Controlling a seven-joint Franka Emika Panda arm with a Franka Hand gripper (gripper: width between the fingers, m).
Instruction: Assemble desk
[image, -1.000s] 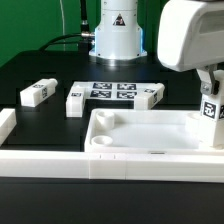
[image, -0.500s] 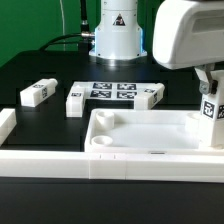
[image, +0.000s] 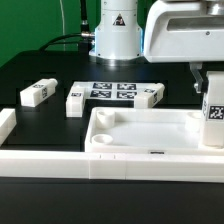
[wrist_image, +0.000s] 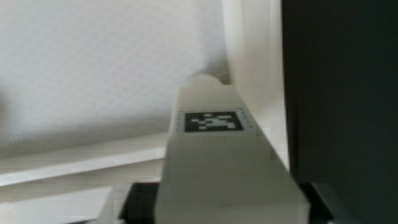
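Gripper (image: 208, 88) clamped on a desk leg (image: 213, 116) over the right end of the tray.

Both fingers (wrist_image: 135, 203) squeeze the white leg from either side. It hangs upright with its tag facing out, down at the right end of the desk top (image: 140, 142). Whether its foot touches the corner socket cannot be told. The desk top lies flat, just behind the near border rail (image: 50, 162). Beyond it sits the marker board (image: 113, 91), with a second leg (image: 75, 101) at its left end and a third leg (image: 150, 95) at its right. A fourth leg (image: 37, 93) lies apart, further left on the black table (image: 40, 70).
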